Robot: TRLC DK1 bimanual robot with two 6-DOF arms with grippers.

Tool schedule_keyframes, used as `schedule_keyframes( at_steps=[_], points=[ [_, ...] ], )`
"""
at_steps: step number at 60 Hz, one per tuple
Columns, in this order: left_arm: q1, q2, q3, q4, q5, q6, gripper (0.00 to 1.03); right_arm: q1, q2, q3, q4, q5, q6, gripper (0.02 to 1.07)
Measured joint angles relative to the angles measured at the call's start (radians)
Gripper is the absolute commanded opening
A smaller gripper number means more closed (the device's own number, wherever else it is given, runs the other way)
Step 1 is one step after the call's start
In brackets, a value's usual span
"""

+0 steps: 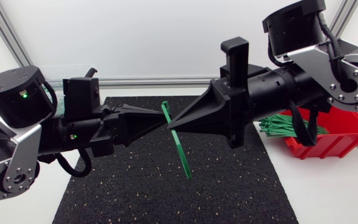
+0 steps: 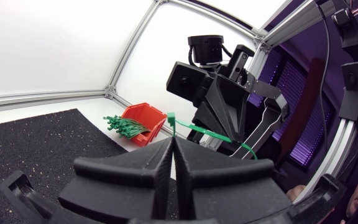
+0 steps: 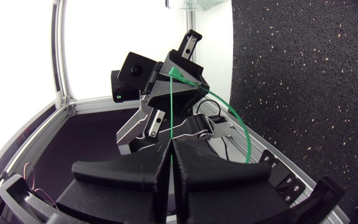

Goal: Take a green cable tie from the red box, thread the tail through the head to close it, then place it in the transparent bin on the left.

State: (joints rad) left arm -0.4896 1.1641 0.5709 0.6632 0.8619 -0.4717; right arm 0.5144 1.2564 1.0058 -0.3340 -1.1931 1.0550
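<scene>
The 2 arms meet over the middle of the black mat (image 1: 229, 186), tip to tip and well above it. The left end effector (image 1: 160, 124) comes in level from the left, and the right end effector (image 1: 174, 122) slopes down to it from the right.

The green cable tie (image 1: 180, 149) hangs in the air between them, touching nothing else. In the head view its head sits just above the 2 tips. Its strip runs down and slightly to the right, ending above the mat without reaching it.

The left end effector has its fingers pressed together on the tie. In the left wrist view a short length of green rises straight out of the seam between them to the tie's head. From there the strip leads off toward the other arm's wedge-shaped fingers ahead.

The right end effector is likewise closed on the tie. In the right wrist view a thin green line climbs from the seam of its fingers up to the left arm's tip. From there the tail curves away to one side and back down.

The red box (image 1: 340, 140) stands on the white bench (image 1: 334, 193) just beside the mat's right edge, under the right arm. A bundle of green ties (image 1: 281, 126) lies in it, with their ends sticking out over the open front toward the mat.
</scene>
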Motion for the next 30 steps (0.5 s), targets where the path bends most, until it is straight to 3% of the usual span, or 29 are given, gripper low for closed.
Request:
schedule_keyframes(
  at_steps=[30],
  points=[
    [0.0, -0.001, 0.0, 0.0, 0.0, 0.0, 0.04, -0.013, 0.0, 0.0, 0.0, 0.0, 0.0, 0.08]
  ],
)
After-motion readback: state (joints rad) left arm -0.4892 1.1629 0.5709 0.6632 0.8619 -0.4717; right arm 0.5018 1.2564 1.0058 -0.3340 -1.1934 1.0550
